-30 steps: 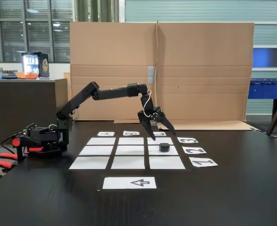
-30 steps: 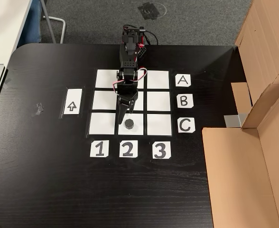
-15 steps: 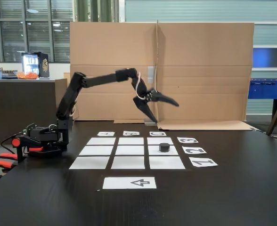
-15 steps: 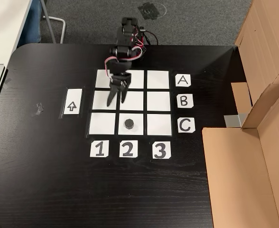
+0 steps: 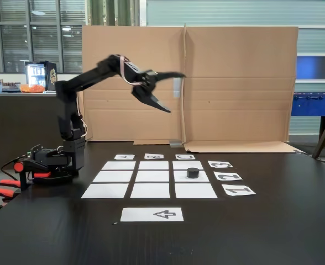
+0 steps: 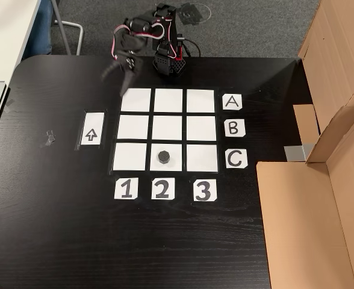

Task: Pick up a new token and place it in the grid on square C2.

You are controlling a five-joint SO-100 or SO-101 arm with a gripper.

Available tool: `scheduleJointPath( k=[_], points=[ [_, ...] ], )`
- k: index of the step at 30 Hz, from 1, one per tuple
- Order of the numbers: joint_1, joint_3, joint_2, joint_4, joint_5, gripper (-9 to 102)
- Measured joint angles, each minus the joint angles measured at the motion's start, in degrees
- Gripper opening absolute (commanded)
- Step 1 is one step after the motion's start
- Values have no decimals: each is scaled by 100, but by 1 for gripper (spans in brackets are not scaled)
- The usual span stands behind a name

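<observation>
One token: the token [image 6: 163,157] sits alone on square C2 [image 6: 174,165], the middle cell of the row beside the C card [image 6: 236,159] and above the 2 card [image 6: 162,189] in the top-down fixed view; it touches no neighbouring cell.
Grid: the grid [image 6: 135,127] of nine white paper cells lies near the counter's far edge by the arm's base [image 6: 168,61], with the other eight cells bare.
Arm: raised high and folded toward its base in the side-on fixed view, well clear of the paper.
Jaws: the gripper [image 5: 168,91] is spread wide and holds nothing; in the top-down fixed view it [image 6: 115,77] hangs blurred over the dark counter [image 6: 56,229] just off the grid's A1 corner.
Arrow sheet: a separate white sheet with an arrow [image 6: 92,135] lies beside column 1, toward the counter's left edge in the top-down fixed view.
Task standing: judged from how things lie, the placing on C2 looks done.
Handling: the token looks rigid, small and probably light; its low, chunky sides seem the place to pinch, across its width, from straight above.
Risk: loose paper beneath could slide or lift if the fingertips drag on it.
</observation>
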Motion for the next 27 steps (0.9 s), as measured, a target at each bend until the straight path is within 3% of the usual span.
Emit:
scheduleJointPath(
  k=[8,22,27],
  points=[
    [1318,756,1406,-62,-352,39],
    [3595,2689,3498,9,-475,0],
    [4324,3560,4148,9,-510,-1]
  ],
)
